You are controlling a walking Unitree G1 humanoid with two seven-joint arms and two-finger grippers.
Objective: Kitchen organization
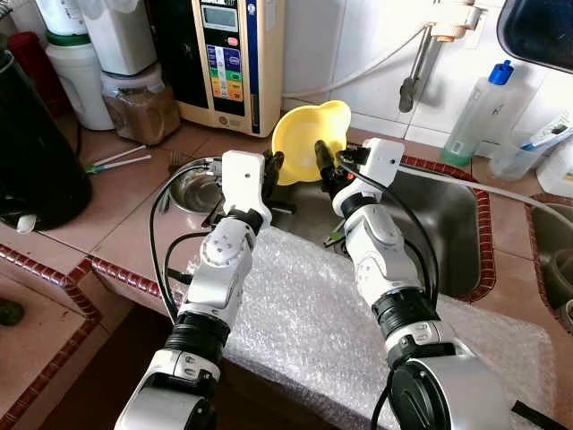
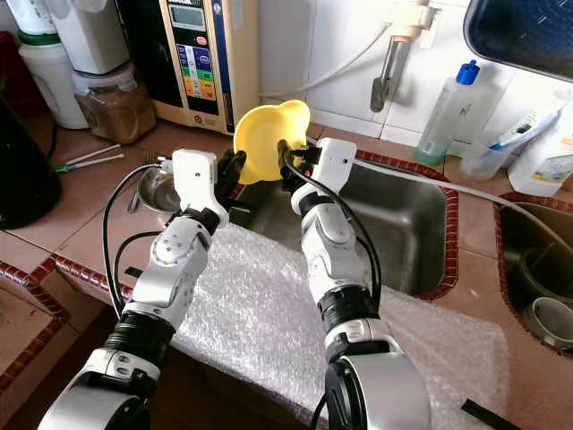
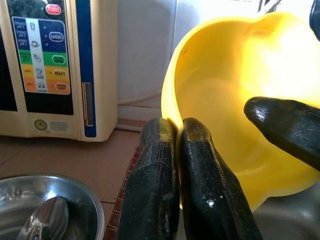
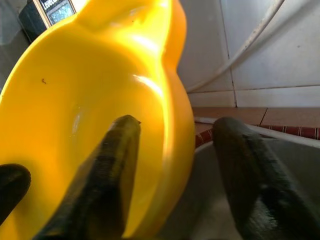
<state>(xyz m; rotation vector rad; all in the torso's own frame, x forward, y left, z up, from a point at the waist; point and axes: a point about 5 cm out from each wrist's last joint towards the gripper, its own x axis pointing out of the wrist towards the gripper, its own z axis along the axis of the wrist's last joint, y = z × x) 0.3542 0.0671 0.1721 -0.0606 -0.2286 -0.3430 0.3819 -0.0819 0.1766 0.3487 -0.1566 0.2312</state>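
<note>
A yellow plastic bowl (image 1: pixel 300 134) is held up tilted over the back left corner of the steel sink (image 1: pixel 448 233). My left gripper (image 1: pixel 271 167) is shut on the bowl's left rim; in the left wrist view its two fingers (image 3: pixel 155 170) pinch the thin rim between them. My right gripper (image 1: pixel 325 161) is open and straddles the bowl's right rim (image 4: pixel 175 100), one finger (image 4: pixel 107 175) inside the bowl and the other outside over the sink.
A steel bowl (image 1: pixel 192 188) holding a spoon sits left of the sink. A water purifier (image 1: pixel 228 63) and jars stand at the back, a bottle (image 1: pixel 479 112) right of the tap (image 1: pixel 421 54). Bubble wrap (image 1: pixel 304 313) covers the counter's near edge.
</note>
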